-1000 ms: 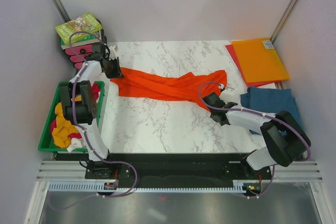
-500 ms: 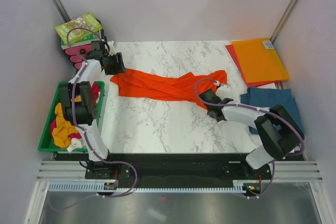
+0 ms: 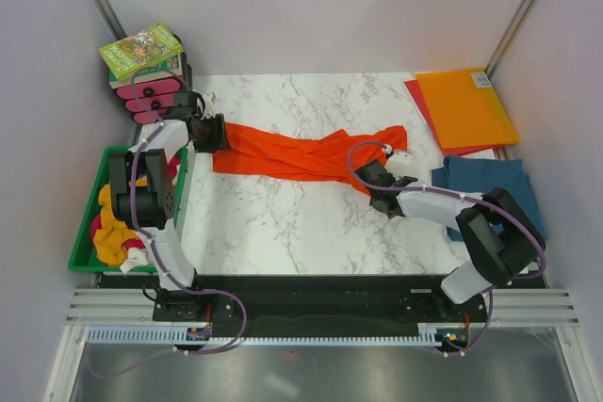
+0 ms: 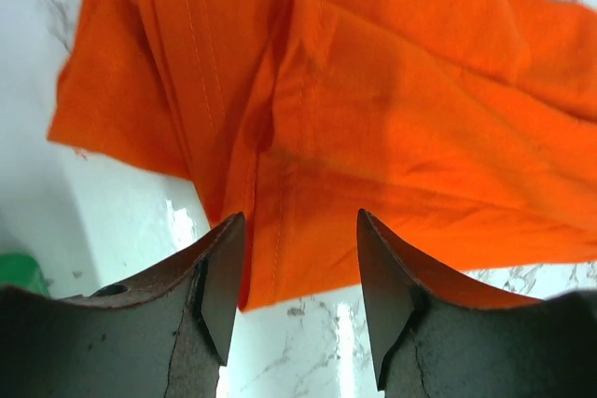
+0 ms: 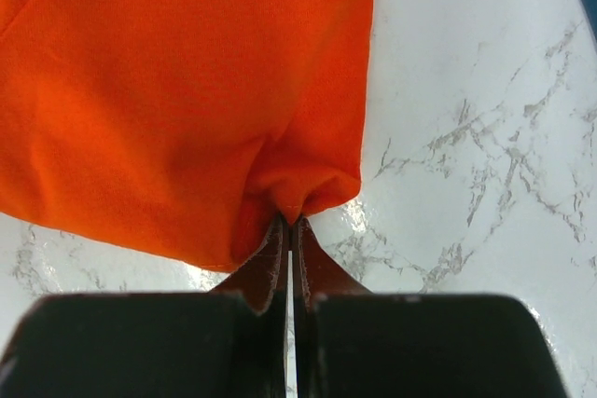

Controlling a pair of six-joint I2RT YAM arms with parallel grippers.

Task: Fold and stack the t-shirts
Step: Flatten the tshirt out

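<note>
Two ends of the orange t-shirt (image 3: 301, 152) occupy us on the table (image 3: 283, 228): our left tool (image 4: 298, 221) hovers spread over one, our right tool (image 5: 287, 226) pinches the other.

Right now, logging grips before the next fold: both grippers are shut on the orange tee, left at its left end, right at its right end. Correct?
Not quite: the left gripper is open, its jaws apart over the left end of the orange tee, as the left wrist view shows. The right gripper is shut on its right end.
</note>
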